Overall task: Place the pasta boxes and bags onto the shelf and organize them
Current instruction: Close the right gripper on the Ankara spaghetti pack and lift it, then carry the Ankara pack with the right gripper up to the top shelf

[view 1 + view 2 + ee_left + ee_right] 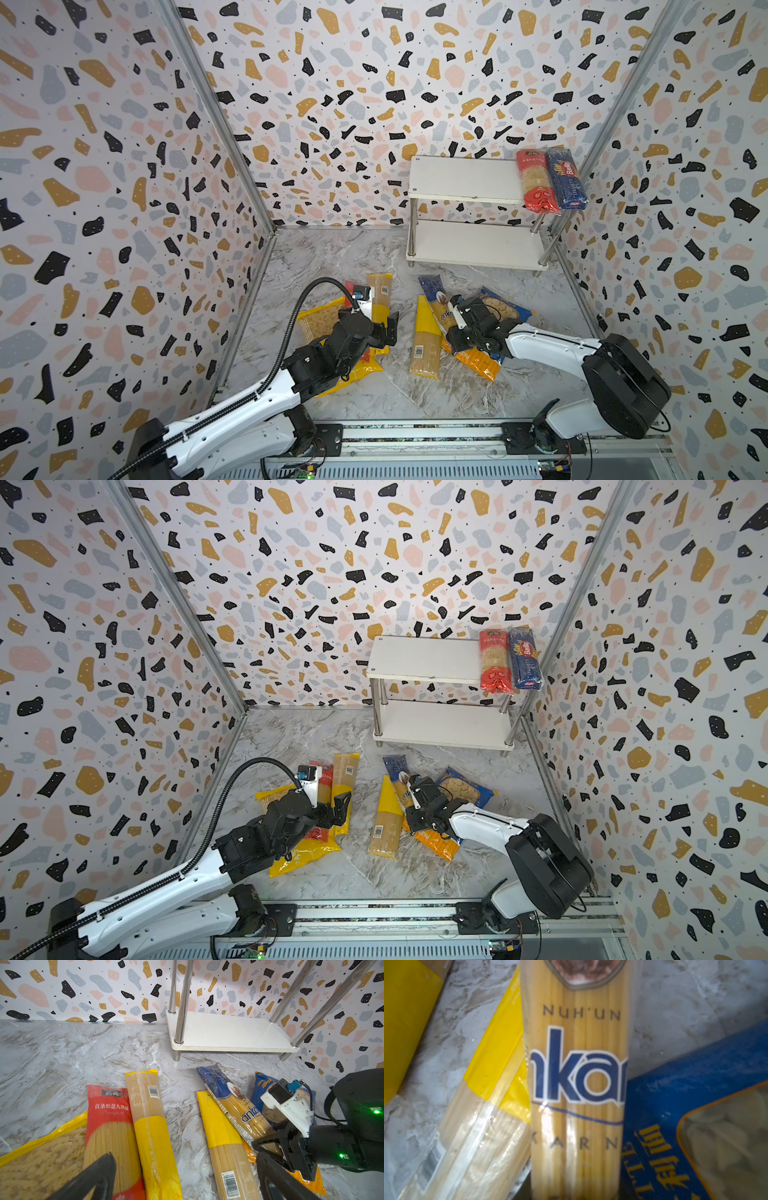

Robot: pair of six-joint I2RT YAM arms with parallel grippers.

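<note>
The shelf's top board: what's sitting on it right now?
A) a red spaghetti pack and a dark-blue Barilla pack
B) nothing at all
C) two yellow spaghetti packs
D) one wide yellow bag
A: in both top views a red spaghetti pack and a dark-blue Barilla pack lie side by side at the right end of the top board of the shelf.

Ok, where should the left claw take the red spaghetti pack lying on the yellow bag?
Probably across its narrow width near mid-length, from straight above. The red spaghetti pack lies flat on the yellow bag, long and slim; a yellow pack touches one long edge, so wedge a finger there.
</note>
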